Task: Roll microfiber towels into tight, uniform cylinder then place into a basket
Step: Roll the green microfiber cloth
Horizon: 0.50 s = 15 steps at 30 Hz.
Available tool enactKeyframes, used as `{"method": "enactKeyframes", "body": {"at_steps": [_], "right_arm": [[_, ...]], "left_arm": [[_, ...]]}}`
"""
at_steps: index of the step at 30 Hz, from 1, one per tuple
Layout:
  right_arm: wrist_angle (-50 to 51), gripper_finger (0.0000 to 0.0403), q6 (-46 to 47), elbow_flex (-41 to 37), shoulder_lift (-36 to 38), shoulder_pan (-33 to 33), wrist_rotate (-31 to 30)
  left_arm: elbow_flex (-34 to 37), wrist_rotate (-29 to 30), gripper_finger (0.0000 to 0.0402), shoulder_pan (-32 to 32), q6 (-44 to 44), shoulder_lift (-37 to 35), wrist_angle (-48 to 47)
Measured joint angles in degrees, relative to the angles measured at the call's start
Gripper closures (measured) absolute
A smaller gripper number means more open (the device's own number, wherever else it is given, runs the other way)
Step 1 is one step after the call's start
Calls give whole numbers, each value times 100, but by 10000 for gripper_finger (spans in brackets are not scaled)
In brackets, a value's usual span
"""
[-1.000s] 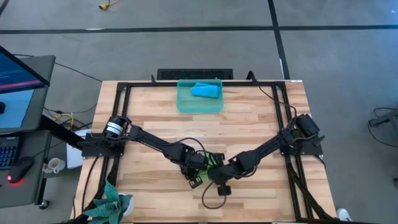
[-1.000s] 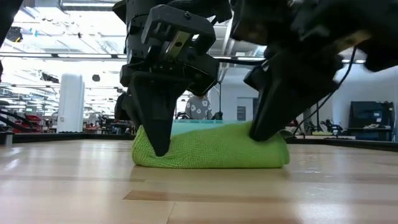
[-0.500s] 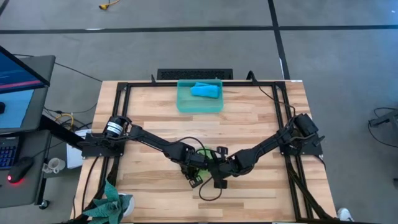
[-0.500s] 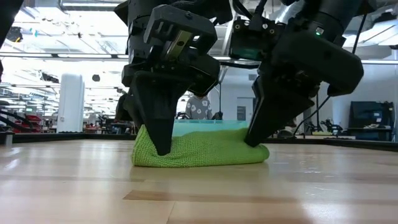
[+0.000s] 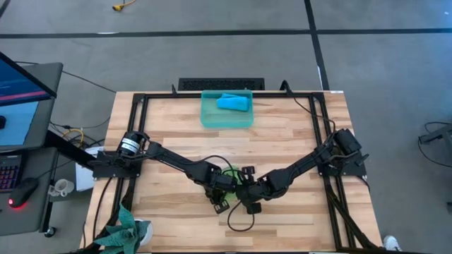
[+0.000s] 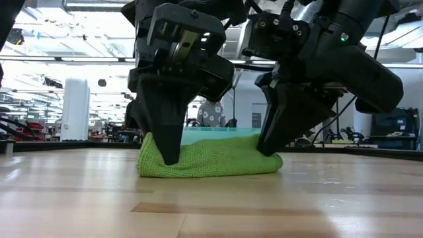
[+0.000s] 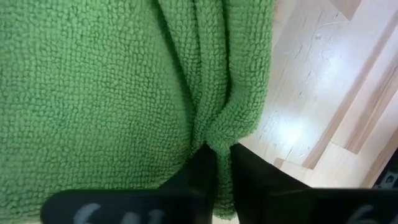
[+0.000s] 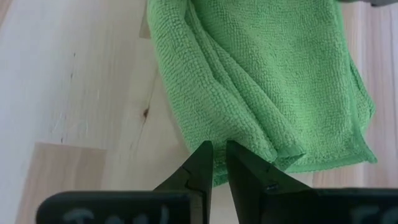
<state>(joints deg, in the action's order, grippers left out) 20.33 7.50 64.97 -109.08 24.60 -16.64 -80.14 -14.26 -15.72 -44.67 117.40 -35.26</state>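
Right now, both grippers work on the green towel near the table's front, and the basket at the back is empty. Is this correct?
Not quite: the basket is not empty. The high view shows the blue towel inside it. The left gripper and right gripper do work on the green towel near the front.

I count two microfiber towels, one lime green [image 6: 208,161] and one sky blue [image 5: 234,103], one basket [image 5: 212,117], two grippers: left [image 5: 221,193], right [image 5: 243,194].

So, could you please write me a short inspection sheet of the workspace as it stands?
Surface: wooden table, black frame.
Job's things: green towel bunched on the table; blue towel inside the basket.
Clutter: nothing seen on the table.
End effectors: left end effector pinching a fold of the green towel; right end effector nearly closed at its edge.
Cables: black loop below the arms.
Surroundings: monitor, plant.
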Motion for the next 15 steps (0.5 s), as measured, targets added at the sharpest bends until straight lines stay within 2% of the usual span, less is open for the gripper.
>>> {"method": "enactKeyframes", "body": {"at_steps": [9, 15], "right_arm": [[-56, 333, -57, 16, -310, -39, -10], [-14, 333, 167, 20, -317, -69, 28]], "left_arm": [[-7, -78, 284, -1, 14, 0, -37], [-59, -140, 268, -15, 101, -4, -210]]}}
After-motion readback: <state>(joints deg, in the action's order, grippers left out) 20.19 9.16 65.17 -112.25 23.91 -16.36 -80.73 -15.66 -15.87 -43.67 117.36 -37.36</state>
